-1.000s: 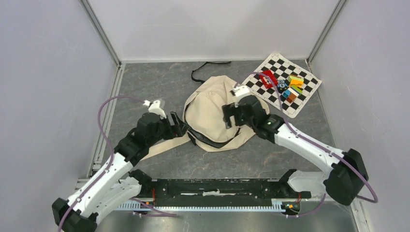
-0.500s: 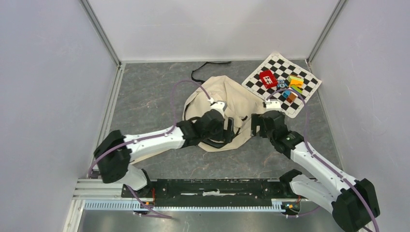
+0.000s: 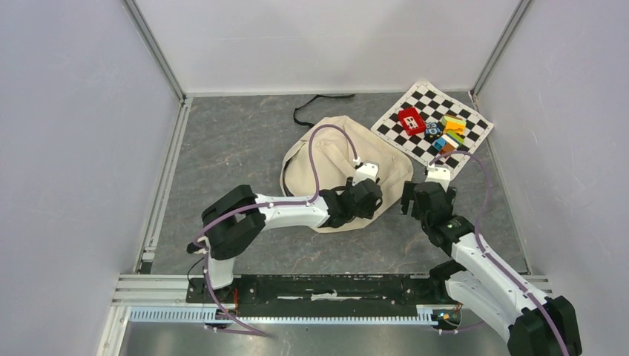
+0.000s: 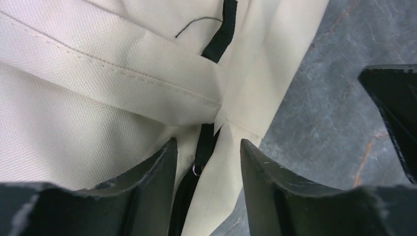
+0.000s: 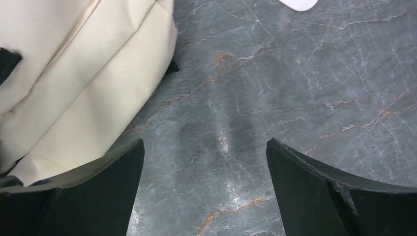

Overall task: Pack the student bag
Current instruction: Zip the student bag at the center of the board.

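The left hand (image 4: pixel 206 147) has swung onto the student bag (image 3: pixel 326 159) lying on the worktop (image 3: pixel 245 141), fingers (image 4: pixel 152 172) parted astride its black zipper (image 4: pixel 186 196), right hand (image 5: pixel 204 147) spread wide beside the bag; closing might pinch canvas instead.

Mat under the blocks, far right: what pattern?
The mat is a black-and-white checkerboard, clearest in the top external view.

Student bag (image 3: pixel 334 159) occupies the centre of the table (image 3: pixel 222 148); the left arm (image 3: pixel 289 211) lies across the bag's near side and bars approach from the near edge. The far right corner is obstructed by a checkered mat (image 3: pixel 434 126) carrying coloured blocks (image 3: pixel 438 132), and a black strap (image 3: pixel 334 96) lies by the far edge. Passage exists along the left edge and on bare surface between the bag and the right edge, partly taken by the right gripper (image 3: pixel 410 199).
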Robot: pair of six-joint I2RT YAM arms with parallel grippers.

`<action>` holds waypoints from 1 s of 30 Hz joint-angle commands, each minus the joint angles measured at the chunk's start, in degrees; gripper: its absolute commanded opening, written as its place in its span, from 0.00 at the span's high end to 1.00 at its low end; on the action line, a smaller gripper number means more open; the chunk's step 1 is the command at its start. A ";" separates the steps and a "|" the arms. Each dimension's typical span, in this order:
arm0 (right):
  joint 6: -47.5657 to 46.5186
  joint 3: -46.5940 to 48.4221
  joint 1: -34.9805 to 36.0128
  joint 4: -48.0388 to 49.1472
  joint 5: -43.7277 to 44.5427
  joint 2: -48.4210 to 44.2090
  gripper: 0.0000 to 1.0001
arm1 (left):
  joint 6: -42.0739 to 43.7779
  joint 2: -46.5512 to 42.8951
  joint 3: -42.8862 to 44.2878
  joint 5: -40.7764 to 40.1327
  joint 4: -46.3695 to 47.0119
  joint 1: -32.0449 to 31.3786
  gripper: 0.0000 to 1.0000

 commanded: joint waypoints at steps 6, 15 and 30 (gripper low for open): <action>0.23 -2.73 -2.39 4.04 -2.10 -1.34 0.02 | 3.68 3.31 6.52 -14.81 -1.50 -1.99 0.56; 0.45 -3.16 -2.63 5.31 -4.60 0.15 0.02 | 4.60 6.15 8.47 -11.86 -0.62 -2.16 0.63; 1.04 -4.64 -2.62 6.48 -5.90 0.09 0.02 | 2.03 6.15 7.36 -11.16 -1.86 -2.27 0.95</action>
